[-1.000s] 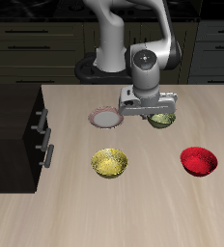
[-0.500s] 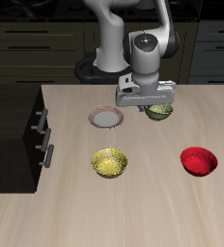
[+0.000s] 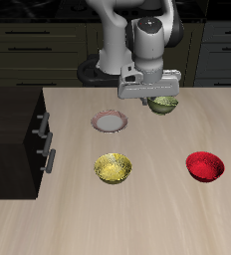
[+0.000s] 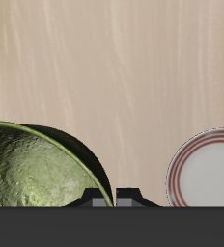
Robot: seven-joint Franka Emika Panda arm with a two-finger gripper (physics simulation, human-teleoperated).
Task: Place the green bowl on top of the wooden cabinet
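- Wooden cabinet [image 3: 10,120] flat top bare.
- Plate [image 3: 110,122] lies between gripper [image 3: 153,101] and cabinet.
- Yellow bowl [image 3: 114,167], red bowl [image 3: 204,165] sit nearer tabletop [image 3: 157,219] front edge.

Green bowl [image 4: 32,169]: cut by frame edge in wrist view. Plate [image 4: 209,170]: partly cut off. End effector [image 3: 159,101] fingertips: partly hidden behind bowl; cabinet [image 3: 13,139]: cropped.
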